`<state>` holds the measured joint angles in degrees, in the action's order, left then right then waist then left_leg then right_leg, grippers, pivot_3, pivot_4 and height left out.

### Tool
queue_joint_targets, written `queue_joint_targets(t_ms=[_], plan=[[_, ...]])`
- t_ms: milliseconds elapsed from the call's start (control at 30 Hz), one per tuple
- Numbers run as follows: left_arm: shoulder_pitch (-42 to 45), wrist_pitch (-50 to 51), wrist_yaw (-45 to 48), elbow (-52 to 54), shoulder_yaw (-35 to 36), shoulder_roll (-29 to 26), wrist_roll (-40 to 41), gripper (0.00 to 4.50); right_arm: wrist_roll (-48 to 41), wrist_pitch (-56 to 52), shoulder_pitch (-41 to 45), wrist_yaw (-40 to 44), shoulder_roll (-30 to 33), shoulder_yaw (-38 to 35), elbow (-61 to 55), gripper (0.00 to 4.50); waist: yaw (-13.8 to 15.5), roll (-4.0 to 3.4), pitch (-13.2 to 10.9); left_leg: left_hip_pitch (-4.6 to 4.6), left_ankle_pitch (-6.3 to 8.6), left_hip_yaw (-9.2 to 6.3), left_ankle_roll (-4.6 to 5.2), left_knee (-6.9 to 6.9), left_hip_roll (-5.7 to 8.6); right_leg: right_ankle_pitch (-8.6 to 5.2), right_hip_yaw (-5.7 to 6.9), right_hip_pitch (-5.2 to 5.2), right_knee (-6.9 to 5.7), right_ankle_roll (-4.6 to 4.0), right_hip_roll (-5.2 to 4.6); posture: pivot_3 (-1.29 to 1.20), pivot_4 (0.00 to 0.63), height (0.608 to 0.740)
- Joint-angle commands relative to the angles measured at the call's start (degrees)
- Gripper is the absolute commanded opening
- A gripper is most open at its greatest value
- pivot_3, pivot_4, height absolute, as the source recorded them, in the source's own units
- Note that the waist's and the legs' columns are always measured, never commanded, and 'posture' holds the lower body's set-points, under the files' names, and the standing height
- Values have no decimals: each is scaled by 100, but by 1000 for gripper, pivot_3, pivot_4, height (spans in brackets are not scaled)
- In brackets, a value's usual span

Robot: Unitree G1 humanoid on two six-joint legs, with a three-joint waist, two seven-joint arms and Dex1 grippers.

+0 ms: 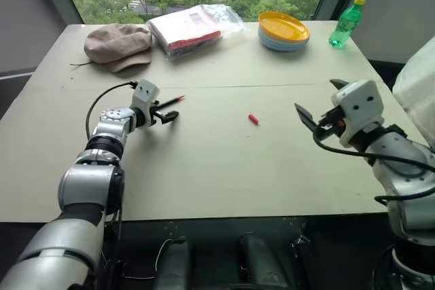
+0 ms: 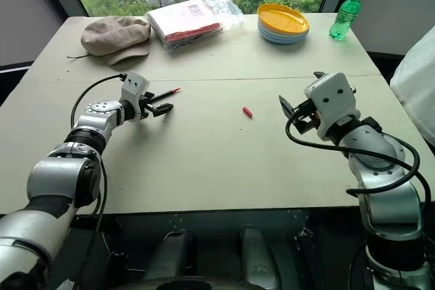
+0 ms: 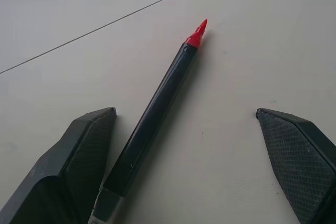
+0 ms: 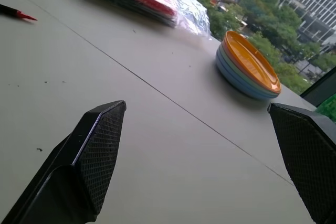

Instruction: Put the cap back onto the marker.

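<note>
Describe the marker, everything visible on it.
The marker is a thin stick with a glossy black, plastic-looking barrel, a bare red pointed tip and a paler section at its rear end. It is uncapped and lies flat on the beige table, tip pointing away from the left claw. Its rear sits between that claw's open fingers, close beside one finger; whether they touch cannot be told.

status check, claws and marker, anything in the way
Left claw open around the marker, not closed. Right claw open, empty, above the table. Cap lies loose mid-table between the arms. Nothing blocking.
</note>
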<state>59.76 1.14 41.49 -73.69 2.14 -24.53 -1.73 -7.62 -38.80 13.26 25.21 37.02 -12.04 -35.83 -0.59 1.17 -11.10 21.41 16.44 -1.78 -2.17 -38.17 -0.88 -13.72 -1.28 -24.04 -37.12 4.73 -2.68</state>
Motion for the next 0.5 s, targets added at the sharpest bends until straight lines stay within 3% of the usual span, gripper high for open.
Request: queue_joint_targets(t_ms=[33, 67, 167, 400, 500], plan=[[-237, 316, 115, -197, -38, 168, -91, 4500, -41, 67, 148, 31, 124, -157, -101, 4460, 5, 0, 2, 0, 0, 0, 0, 0, 0, 0, 0, 0, 0, 0, 0, 0, 150, 740], [-240, 337, 123, -194, -30, 184, -100, 4500, -48, 64, 149, 39, 139, -162, -103, 4460, 8, -1, 2, 0, 0, -1, 0, 0, 0, 0, 0, 1, 0, 0, 0, 0, 150, 740], [-252, 371, 169, -180, -48, 222, -160, 3685, -46, 44, 123, 60, 188, -174, -118, 4500, 8, -3, 4, 0, 0, 0, 0, 0, 1, 0, 0, 2, 2, 0, -1, 0, 150, 740], [-258, 430, 274, -170, -44, 284, -158, 344, -70, 13, 111, 45, 220, -178, -145, 4500, 3, -6, 8, -3, 0, 0, 0, 0, 1, 0, 0, 5, 2, 1, -1, 0, 150, 740], [-222, 456, 340, -146, -37, 298, -143, 344, -67, 18, 116, 43, 218, -165, -141, 4500, 4, -6, 10, -3, 0, 0, 0, 0, 1, 0, 0, 5, 3, 1, -1, 0, 150, 740]])
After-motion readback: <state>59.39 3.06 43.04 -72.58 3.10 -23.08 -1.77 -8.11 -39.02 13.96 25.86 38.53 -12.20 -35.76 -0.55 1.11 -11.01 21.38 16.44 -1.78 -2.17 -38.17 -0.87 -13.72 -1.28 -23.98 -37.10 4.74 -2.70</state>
